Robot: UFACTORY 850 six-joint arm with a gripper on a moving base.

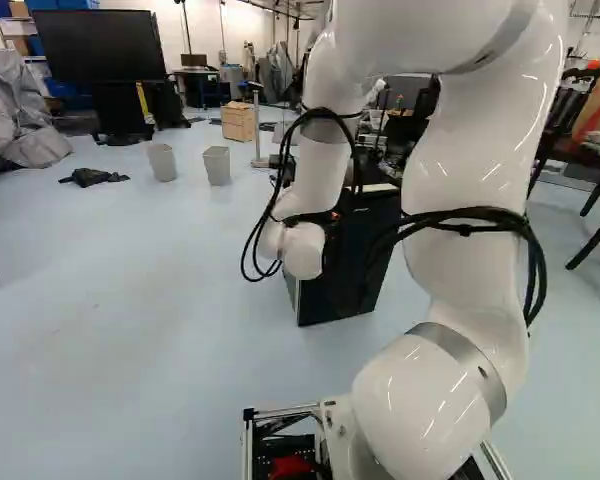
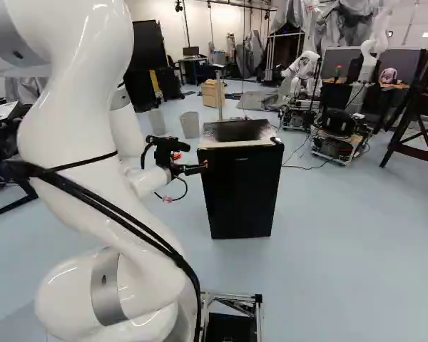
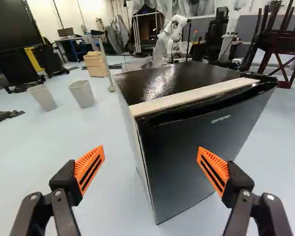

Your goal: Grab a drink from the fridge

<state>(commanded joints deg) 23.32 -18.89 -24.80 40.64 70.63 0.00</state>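
Facing one fridge (image 3: 187, 157), two bins (image 3: 82, 94)

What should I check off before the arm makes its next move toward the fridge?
1. Gripper open: ok, its two fingers stand wide apart.
2. Fridge upright on the floor: ok.
3. Fridge door open: not ok, it is shut.
4. Door's edge gripped: not ok, the fingers hold nothing.
5. Drink inside: cannot tell, the shut door hides the interior.
6. Cables along the arm free to follow a longer reach: cannot tell from these views.
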